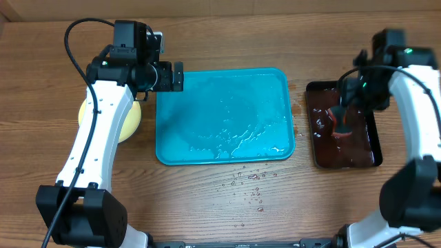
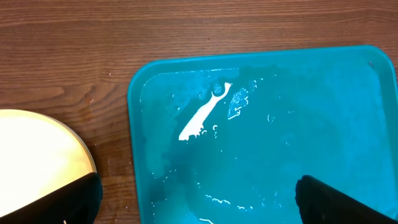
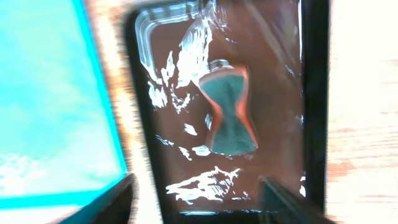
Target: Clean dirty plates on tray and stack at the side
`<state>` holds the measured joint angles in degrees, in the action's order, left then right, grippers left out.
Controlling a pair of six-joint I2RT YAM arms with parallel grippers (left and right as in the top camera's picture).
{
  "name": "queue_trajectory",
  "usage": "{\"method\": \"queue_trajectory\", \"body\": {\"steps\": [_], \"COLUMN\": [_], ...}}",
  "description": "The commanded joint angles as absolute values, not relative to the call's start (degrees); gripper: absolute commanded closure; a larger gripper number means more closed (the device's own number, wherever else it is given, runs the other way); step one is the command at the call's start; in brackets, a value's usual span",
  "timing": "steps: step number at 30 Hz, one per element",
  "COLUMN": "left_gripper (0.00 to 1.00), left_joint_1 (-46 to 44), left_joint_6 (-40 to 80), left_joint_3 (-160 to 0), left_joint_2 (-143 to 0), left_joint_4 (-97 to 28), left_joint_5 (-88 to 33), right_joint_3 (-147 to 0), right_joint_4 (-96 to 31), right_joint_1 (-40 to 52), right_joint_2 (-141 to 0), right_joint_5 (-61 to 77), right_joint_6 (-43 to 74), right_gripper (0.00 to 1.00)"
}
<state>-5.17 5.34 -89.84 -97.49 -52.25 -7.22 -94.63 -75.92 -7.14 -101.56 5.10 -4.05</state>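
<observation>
Black-fingered left gripper [image 2: 198, 186] has its 2 fingers wide apart, holding nothing, over the wet turquoise-blue rectangular plastic tray [image 2: 323, 112]. Round pale yellow plastic plates [image 1: 131, 122] sit just beside the tray's left edge (the arm hides most, so their count is unclear). Right gripper [image 3: 196, 183] likewise gapes wide above an hourglass-shaped orange-and-green sponge [image 3: 230, 115] in the narrow dark brown tray [image 3: 314, 93]; blur hides any contact.

Bright even light, glare on tray [image 1: 207, 96] — R wrist cam blurred
</observation>
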Motion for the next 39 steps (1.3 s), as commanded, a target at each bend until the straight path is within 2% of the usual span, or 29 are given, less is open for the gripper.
{"method": "queue_trajectory", "body": {"steps": [1,3,17,31,35,39], "left_gripper": [0.00,0.00,0.00,0.00,0.00,0.00], "left_joint_1": [-5.2,-5.2,-5.2,-5.2,-5.2,-5.2], "left_joint_6": [4.2,4.2,4.2,4.2,4.2,4.2], "left_joint_3": [-90.8,-90.8,-90.8,-90.8,-90.8,-90.8], "left_joint_2": [-96.2,-96.2,-96.2,-96.2,-96.2,-96.2], "left_joint_4": [-52.1,-52.1,-52.1,-52.1,-52.1,-52.1], "left_joint_5": [-6.9,-6.9,-6.9,-6.9,-6.9,-6.9], "right_joint_3": [-102.9,-106.3,-109.2,-109.2,-108.8,-104.9], "right_joint_4": [-78.5,-80.6,-83.9,-91.9,-89.9,-80.7], "right_joint_1": [-7.1,-7.1,-7.1,-7.1,-7.1,-7.2], "right_joint_2": [-93.4,-89.4,-64.5,-53.6,-52.1,-48.7], "right_joint_5": [11.8,12.2,17.5,13.4,10.4,9.9], "right_joint_6": [-1.3,-1.2,3.2,3.2,3.3,3.0], "right_gripper": [0.21,0.00,0.00,0.00,0.00,0.00]}}
